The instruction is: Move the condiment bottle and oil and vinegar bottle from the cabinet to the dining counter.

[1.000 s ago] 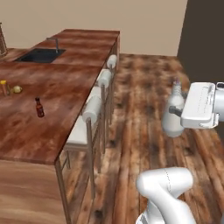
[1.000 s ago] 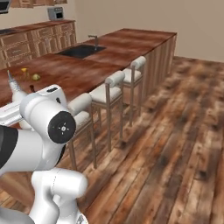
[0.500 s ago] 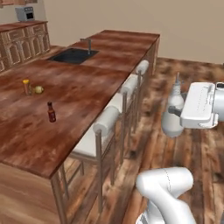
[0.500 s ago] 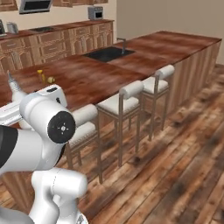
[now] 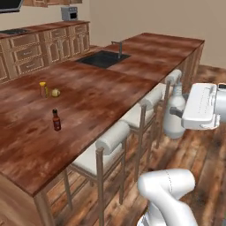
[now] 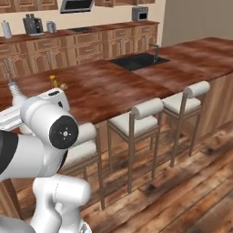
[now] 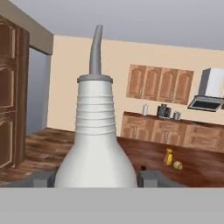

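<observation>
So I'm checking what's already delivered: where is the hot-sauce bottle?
The hot-sauce bottle stands upright on the dining counter, at the left of the left base view, nearer the camera than the yellow jar.

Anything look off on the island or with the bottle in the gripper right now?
Nothing stands out. The condiment bottle stands upright on the dining counter, apart from the yellow jar. The gripper holds the oil and vinegar bottle upright by its body, out beside the stools, not yet over the counter. No spills.
</observation>
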Available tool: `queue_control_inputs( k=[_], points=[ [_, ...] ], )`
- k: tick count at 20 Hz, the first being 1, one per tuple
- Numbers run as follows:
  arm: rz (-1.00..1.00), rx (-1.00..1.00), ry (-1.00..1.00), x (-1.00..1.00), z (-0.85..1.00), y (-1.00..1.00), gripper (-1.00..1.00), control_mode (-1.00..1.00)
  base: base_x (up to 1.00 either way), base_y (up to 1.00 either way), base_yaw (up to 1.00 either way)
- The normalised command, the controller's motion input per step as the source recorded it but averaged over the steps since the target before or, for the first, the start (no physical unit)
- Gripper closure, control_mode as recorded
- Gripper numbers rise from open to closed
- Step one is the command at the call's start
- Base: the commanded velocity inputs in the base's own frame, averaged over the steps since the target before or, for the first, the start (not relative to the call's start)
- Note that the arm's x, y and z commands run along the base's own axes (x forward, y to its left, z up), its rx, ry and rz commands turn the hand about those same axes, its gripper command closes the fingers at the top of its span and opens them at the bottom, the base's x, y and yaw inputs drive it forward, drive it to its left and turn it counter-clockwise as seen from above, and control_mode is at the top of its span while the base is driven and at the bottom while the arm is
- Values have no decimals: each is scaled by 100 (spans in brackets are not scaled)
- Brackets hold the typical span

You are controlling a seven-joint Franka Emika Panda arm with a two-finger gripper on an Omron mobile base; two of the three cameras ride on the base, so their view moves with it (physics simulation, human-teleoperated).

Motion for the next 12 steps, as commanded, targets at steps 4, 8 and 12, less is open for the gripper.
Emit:
queue_control_inputs(
  k=[4, 8, 12],
  points=[
    [0, 0, 0, 0, 0, 0, 100, 100, 48, -65, 42],
    [0, 0, 0, 0, 0, 0, 100, 100, 44, -66, 42],
    [0, 0, 0, 0, 0, 0, 100, 100, 44, -60, 42]
  ],
)
